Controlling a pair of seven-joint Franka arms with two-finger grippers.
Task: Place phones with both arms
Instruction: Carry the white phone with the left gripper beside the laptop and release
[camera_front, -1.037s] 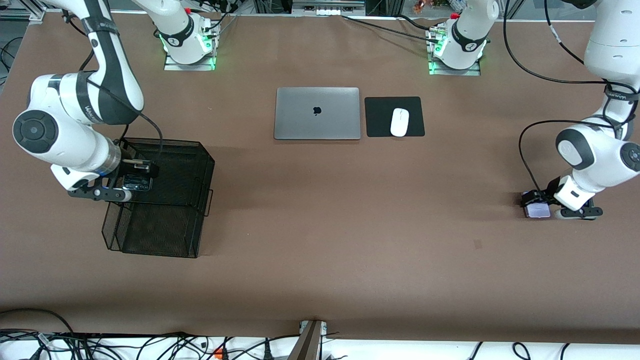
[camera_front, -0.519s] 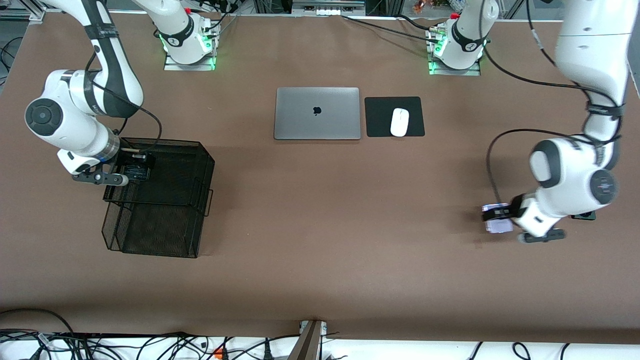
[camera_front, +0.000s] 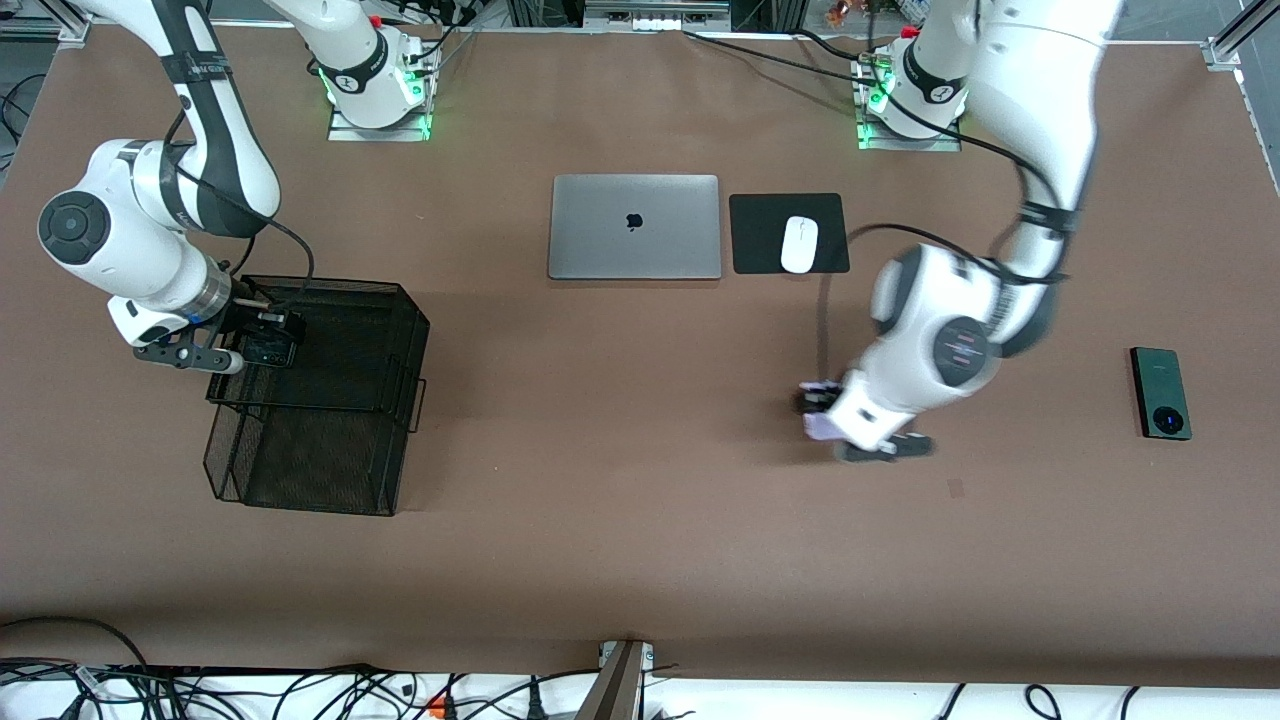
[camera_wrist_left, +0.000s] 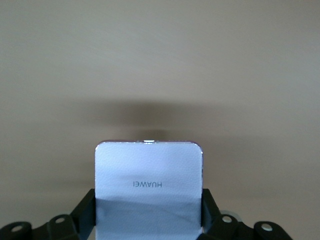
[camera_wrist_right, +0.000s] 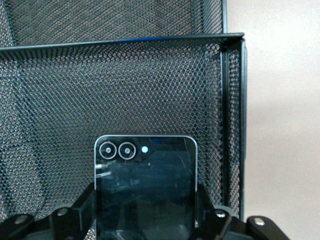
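Both tools pinching: right tool, small black phone, over black mesh basket; left tool, lilac-white phone, above desk; long green phone unplaced.

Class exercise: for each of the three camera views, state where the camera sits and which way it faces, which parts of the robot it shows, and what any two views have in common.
Front view: high across the table, facing both arms' bases; shows both arms, laptop, green phone.
Left wrist view: on the left arm, looking past its pincer at the lilac-white phone over bare table.
Right wrist view: on the right arm, looking past its pincer at the black phone over the mesh basket.
Shared: front and right wrist views both show the basket.
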